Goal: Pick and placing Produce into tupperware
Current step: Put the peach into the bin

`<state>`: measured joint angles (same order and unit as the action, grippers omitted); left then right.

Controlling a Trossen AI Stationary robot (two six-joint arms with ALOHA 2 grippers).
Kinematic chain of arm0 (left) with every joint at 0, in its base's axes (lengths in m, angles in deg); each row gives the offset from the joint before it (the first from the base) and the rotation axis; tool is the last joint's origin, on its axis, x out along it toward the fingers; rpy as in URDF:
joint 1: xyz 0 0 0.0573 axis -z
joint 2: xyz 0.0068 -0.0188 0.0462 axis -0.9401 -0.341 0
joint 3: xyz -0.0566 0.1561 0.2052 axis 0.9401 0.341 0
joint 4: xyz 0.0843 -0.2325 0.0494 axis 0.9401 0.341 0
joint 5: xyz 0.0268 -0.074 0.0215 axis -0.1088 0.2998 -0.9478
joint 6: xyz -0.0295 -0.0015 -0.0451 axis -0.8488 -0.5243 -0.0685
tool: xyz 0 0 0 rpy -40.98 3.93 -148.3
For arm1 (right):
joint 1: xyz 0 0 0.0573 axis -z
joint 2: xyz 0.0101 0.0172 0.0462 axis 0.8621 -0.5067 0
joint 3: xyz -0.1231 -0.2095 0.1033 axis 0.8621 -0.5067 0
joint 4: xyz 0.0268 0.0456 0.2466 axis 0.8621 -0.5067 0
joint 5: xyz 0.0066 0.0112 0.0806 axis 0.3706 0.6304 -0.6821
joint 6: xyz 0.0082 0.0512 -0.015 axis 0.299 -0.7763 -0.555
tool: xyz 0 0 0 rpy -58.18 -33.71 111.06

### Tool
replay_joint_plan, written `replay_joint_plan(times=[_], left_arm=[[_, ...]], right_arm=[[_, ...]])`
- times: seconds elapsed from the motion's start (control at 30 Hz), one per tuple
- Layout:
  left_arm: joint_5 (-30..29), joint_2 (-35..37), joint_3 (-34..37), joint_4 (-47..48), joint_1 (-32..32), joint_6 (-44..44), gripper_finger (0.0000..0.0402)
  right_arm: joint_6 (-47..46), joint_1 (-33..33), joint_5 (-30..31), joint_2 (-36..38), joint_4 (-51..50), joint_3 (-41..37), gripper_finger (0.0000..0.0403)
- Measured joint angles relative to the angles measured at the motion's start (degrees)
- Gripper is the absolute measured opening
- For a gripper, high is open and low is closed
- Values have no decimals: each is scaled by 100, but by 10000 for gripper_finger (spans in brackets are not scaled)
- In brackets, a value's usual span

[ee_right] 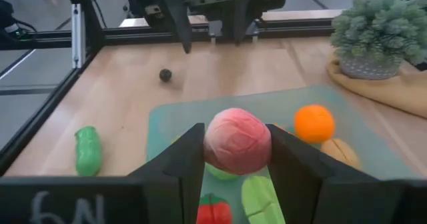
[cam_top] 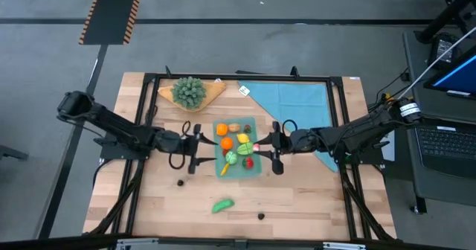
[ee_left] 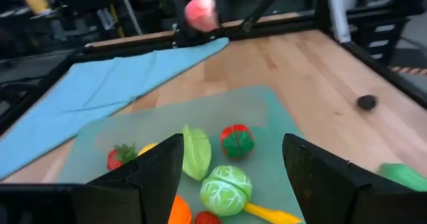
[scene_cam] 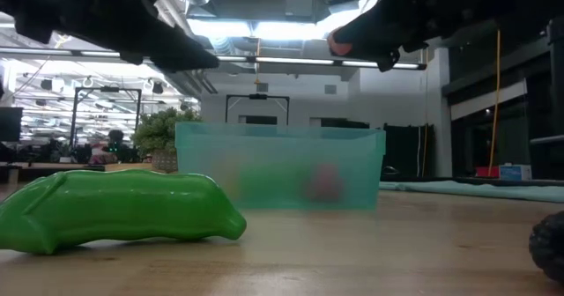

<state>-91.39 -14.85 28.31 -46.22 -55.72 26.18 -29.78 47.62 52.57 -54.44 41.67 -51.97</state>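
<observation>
tupperware (cam_top: 250, 122) holds roughly eight produce pieces; right claw (ee_right: 236, 159) grips one pink ball (ee_right: 237, 141); left claw (ee_left: 230, 177) open.

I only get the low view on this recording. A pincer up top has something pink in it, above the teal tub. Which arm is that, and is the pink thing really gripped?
Observer: It is the right pincer, shut on a pink ball between both fingers.
Operator: Is it over the tub?
Observer: Yes. From above it hangs over the right edge of the tub.
Operator: And the other arm?
Observer: The left pincer is open and empty at the tub's left edge.
Operator: Anything still on the table besides the green pod?
Observer: Two small dark pieces, one left of the tub, one near the pod.
</observation>
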Motion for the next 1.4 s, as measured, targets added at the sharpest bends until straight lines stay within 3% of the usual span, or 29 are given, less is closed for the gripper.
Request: replay_joint_plan(times=[0.13,0.3,0.6,0.83,1.1,1.4], left_arm=[[596,481,240,17,-317,75,247],[907,1053,471,106,-551,38,247],[1076,1375,749,120,-620,35,247],[1074,1375,758,174,-620,33,247],[1074,1372,758,278,-618,13,247],[1072,1372,758,496,-618,5,247]], right_arm=[[95,130,-264,-14,54,0,149],[106,299,-416,-167,168,3,149],[108,434,-780,-482,-96,273,149],[401,467,-941,-1038,-1757,1403,148],[682,713,-1755,-1691,-3232,2657,131],[918,782,-1813,-2267,-5078,4019,129]])
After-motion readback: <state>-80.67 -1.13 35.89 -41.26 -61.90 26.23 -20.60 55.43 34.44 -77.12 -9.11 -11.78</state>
